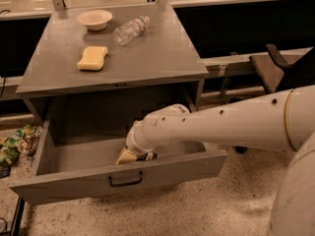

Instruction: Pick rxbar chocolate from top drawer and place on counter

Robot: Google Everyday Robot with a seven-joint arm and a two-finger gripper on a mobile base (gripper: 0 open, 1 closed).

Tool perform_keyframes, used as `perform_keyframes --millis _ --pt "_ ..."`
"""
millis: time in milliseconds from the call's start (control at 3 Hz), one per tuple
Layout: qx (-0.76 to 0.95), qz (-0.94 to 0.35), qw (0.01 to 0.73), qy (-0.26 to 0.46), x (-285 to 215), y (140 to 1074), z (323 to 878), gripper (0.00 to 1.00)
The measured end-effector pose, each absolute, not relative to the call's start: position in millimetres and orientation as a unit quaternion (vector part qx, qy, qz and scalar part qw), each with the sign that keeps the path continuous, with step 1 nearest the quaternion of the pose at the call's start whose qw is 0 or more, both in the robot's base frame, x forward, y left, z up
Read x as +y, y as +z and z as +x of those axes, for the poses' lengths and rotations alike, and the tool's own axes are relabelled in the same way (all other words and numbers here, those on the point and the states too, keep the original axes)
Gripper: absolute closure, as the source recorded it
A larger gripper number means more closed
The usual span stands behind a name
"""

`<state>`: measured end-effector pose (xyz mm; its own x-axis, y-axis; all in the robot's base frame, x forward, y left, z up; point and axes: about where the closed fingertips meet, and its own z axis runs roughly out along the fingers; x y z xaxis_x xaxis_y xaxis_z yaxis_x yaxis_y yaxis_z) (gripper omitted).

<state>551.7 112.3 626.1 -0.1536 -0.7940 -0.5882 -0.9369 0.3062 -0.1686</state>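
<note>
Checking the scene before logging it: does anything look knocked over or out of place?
A clear bottle lies on its side on the counter, and snack packets sit on the floor left of the open drawer. The gripper is down inside the drawer, near its front.

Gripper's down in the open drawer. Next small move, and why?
Probably secure the rxbar chocolate before lifting: the gripper sits low in the top drawer, right at that dark bar, and the counter holds no bar yet.
</note>
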Motion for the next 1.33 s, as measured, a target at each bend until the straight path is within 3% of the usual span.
perform_keyframes --millis 333,667,1000,1333 --pt "0.755 -0.57 0.295 0.134 116.8 618.6 543.8 0.18" --pt "0.761 -0.559 0.29 0.157 118.4 606.5 536.8 0.25" --pt "0.762 -0.553 0.291 0.172 117.9 600.2 534.5 0.02" --pt "0.762 -0.549 0.29 0.183 116.8 594.5 531.6 0.0"
